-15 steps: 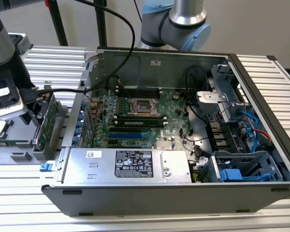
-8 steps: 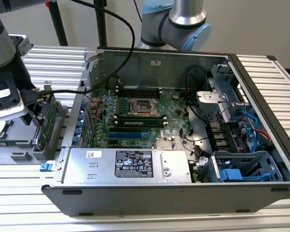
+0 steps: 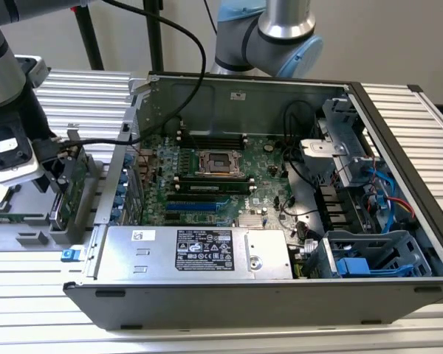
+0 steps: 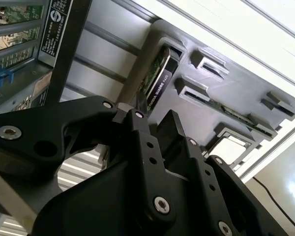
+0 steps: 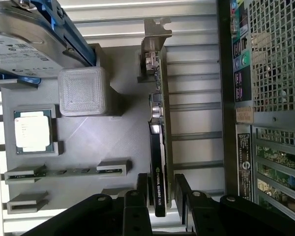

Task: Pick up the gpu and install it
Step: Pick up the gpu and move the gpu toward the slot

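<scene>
The gpu stands on edge in a grey holder at the exterior view's left, outside the open computer case. In the first wrist view the gpu shows its black cooler edge, with the silver bracket at the far end. My gripper straddles the near end of the card, a black finger off each face, so it is open around the card. In the second wrist view the gpu runs from the holder slot into the gripper.
The holder also carries a silver hard drive with blue rails, a processor chip and a memory stick. The case's rear panel is beside the holder. Inside lie the green motherboard, power supply and blue drive cage.
</scene>
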